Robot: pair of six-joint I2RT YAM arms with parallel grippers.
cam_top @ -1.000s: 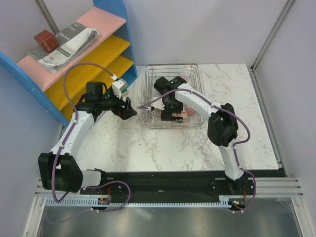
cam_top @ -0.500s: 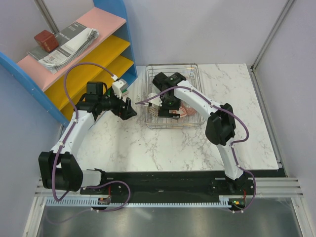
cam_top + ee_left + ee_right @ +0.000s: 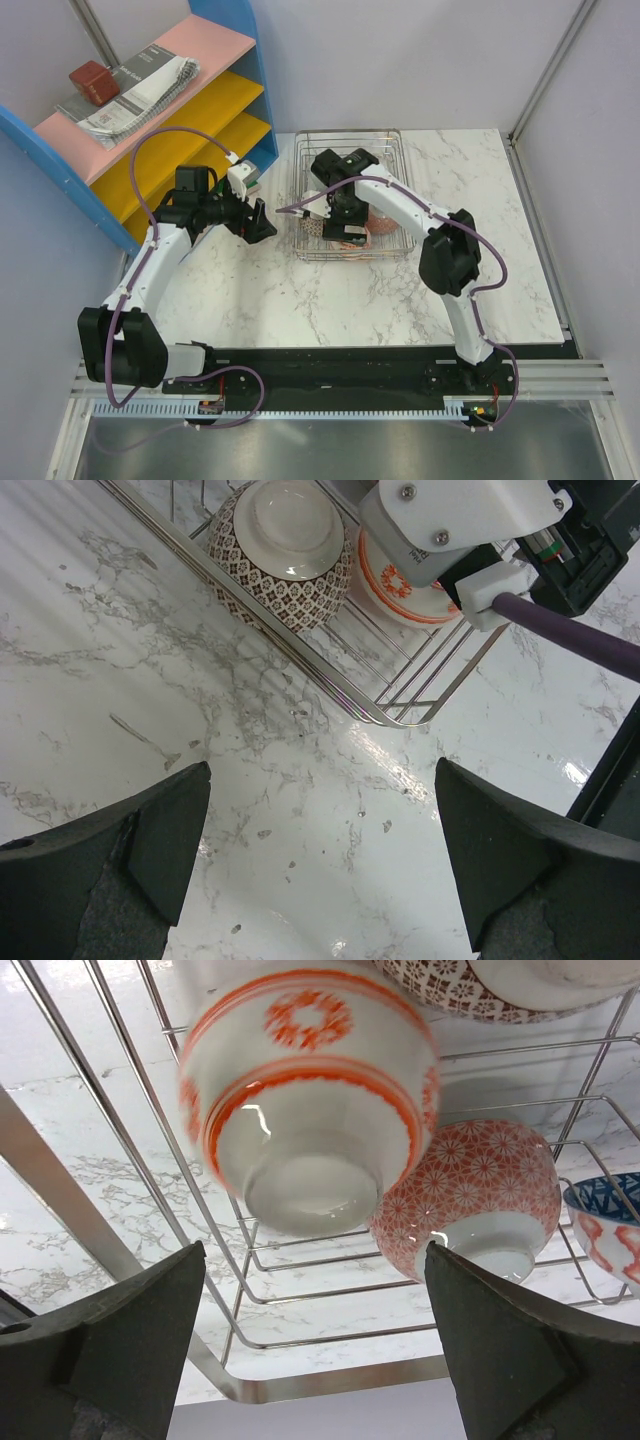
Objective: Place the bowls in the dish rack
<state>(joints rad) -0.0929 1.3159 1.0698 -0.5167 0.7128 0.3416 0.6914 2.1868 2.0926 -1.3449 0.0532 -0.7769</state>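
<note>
The silver wire dish rack stands at the back middle of the table. My right gripper is open and empty, low inside the rack's near end. In the right wrist view my open right gripper faces a white bowl with orange rings, a red-orange floral bowl, a blue patterned bowl and a dark patterned bowl, all lying in the rack. My left gripper is open and empty over the marble just left of the rack. The left wrist view shows the dark patterned bowl upside down.
A blue-framed shelf with pink and yellow boards stands at the back left, holding papers and a red block. The rack's wire wall lies just ahead of my left gripper. My right arm's wrist hangs over the rack.
My right gripper has shifted a little back and forth inside the rack's near end. The left arm has not moved.
</note>
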